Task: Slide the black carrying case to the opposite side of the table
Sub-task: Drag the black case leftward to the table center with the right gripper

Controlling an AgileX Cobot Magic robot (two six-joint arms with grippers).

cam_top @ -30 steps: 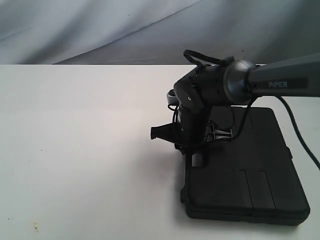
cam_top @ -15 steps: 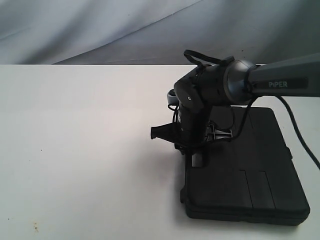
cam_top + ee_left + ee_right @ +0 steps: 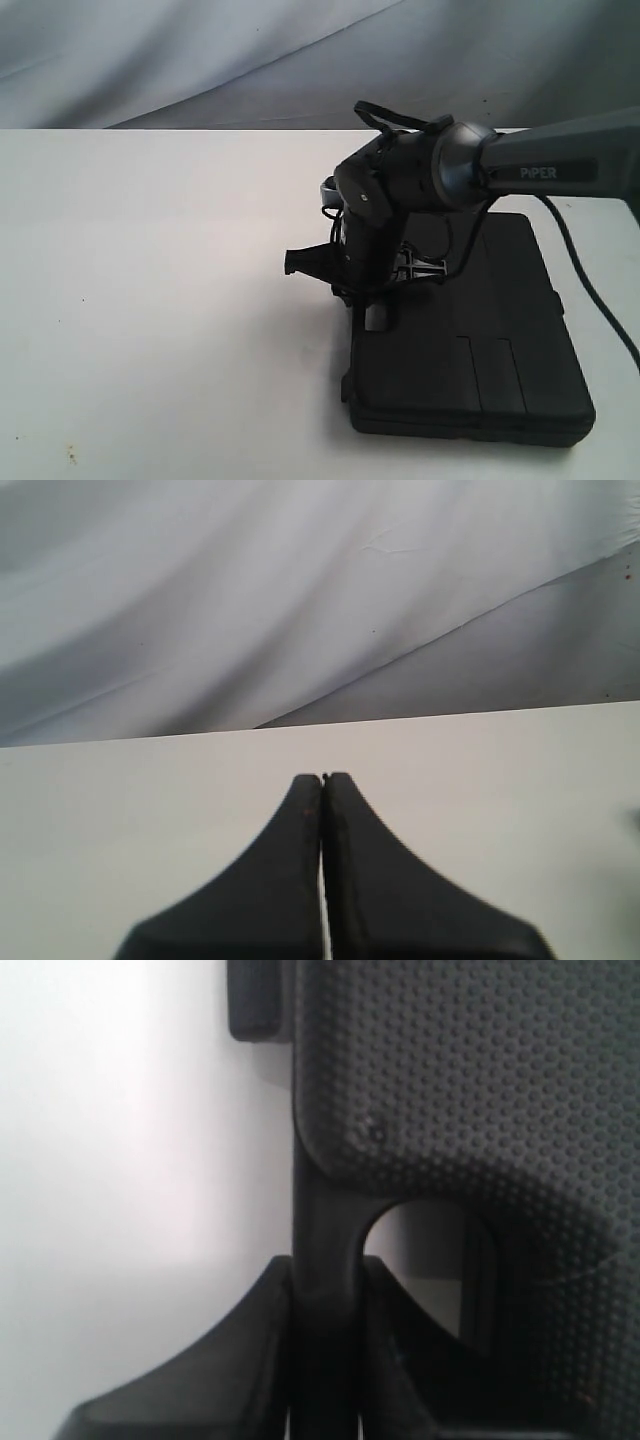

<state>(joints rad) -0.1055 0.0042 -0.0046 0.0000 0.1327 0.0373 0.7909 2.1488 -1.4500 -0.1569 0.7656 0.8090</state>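
Note:
The black carrying case [image 3: 480,350] lies flat on the white table [image 3: 160,290], right of centre in the exterior view. Its textured lid [image 3: 480,1080] fills much of the right wrist view. My right gripper [image 3: 325,1265] points down at the case's left edge and is shut on the case's handle bar [image 3: 322,1210], one finger on each side of it. The right arm [image 3: 560,165] reaches in from the right. My left gripper [image 3: 323,778] is shut with nothing between its fingers, above bare tabletop; it does not show in the exterior view.
A grey cloth backdrop [image 3: 200,50] hangs behind the table's far edge. A black cable [image 3: 590,300] runs down from the right arm past the case's right side. Bare white tabletop stretches to the left of the case.
The right gripper and the case have moved together to the left, by a small amount, mostly in the last half second.

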